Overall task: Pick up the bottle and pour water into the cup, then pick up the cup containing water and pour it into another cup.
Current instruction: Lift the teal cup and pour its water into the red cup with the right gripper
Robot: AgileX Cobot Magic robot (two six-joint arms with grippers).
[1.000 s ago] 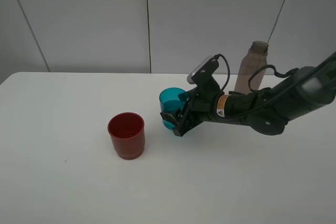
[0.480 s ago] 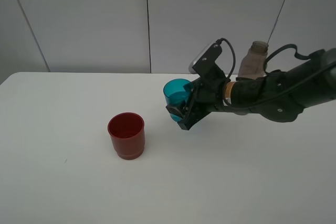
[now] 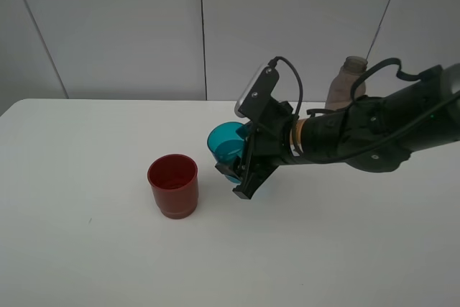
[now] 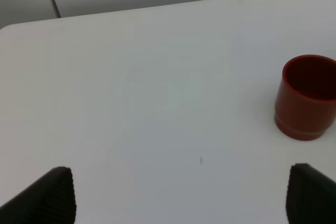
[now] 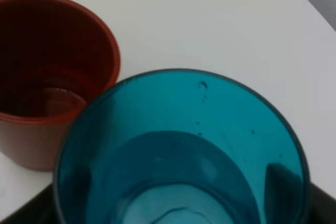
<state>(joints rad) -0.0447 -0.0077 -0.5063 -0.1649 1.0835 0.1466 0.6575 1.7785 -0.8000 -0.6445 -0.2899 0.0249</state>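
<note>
The teal cup (image 3: 224, 145) hangs above the table, tipped with its mouth toward the left, and my right gripper (image 3: 236, 165) is shut on it. Water lies in the bottom of the teal cup (image 5: 184, 150) in the right wrist view. The red cup (image 3: 173, 185) stands upright on the table just left of it, apart from it, and shows as well in the right wrist view (image 5: 47, 77) and the left wrist view (image 4: 307, 98). The grey-brown bottle (image 3: 348, 84) stands upright behind the right arm, partly hidden. My left gripper (image 4: 184, 195) is open over bare table.
The white table (image 3: 86, 264) stretches wide to the left and front of the red cup. A grey panelled wall (image 3: 129, 26) rises behind the table's far edge. The right arm and its cables (image 3: 359, 134) span the right half above the table.
The right gripper has carried the teal cup leftward toward the red cup and tipped it more. The red cup and the bottle have not moved.
</note>
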